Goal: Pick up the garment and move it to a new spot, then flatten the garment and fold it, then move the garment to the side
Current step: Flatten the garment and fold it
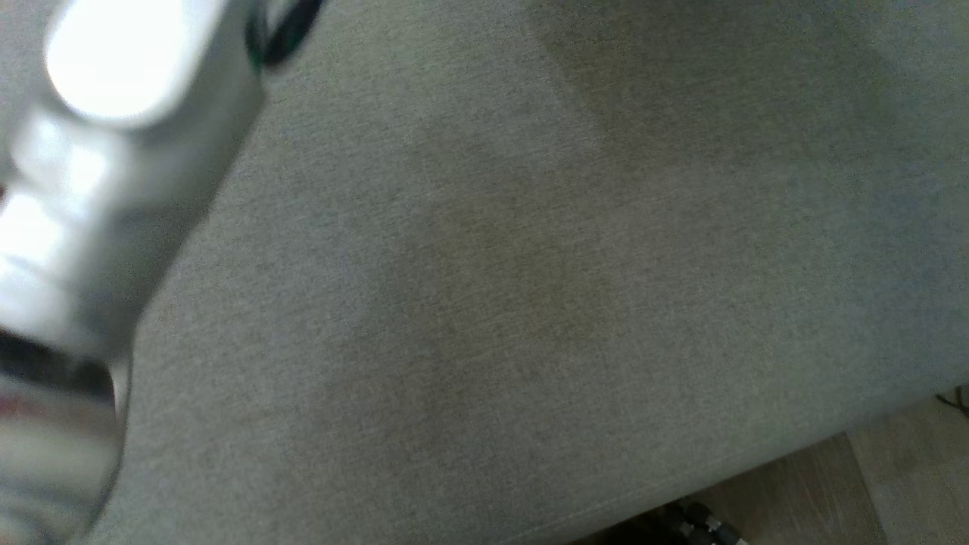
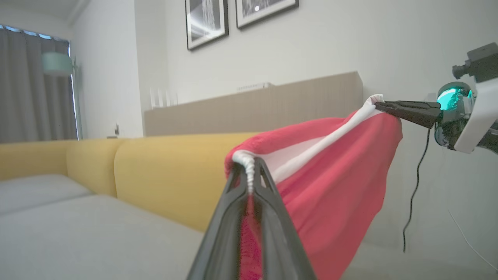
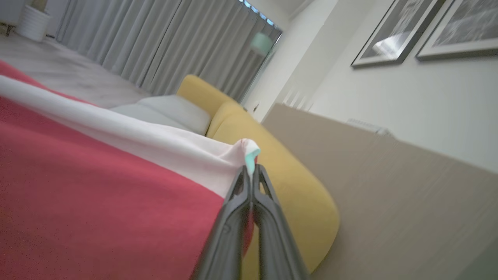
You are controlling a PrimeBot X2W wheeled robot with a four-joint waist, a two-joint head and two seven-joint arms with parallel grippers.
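The red fabric garment with a white band [image 2: 334,186] hangs in the air above the grey sofa seat [image 2: 97,233], its banded edge stretched between the left claw [image 2: 249,165] and right claw [image 2: 379,104], each clamped shut on one end.

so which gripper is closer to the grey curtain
left. the left gripper holds the garment end on the curtain side; the right gripper holds the far end

Your head camera looks steeply down, close on the grey seat cushion [image 1: 530,303]. Both wrist cameras face along their fingers [image 2: 225,237], sharing the red garment [image 2: 334,179] and yellow sofa back [image 2: 167,171].
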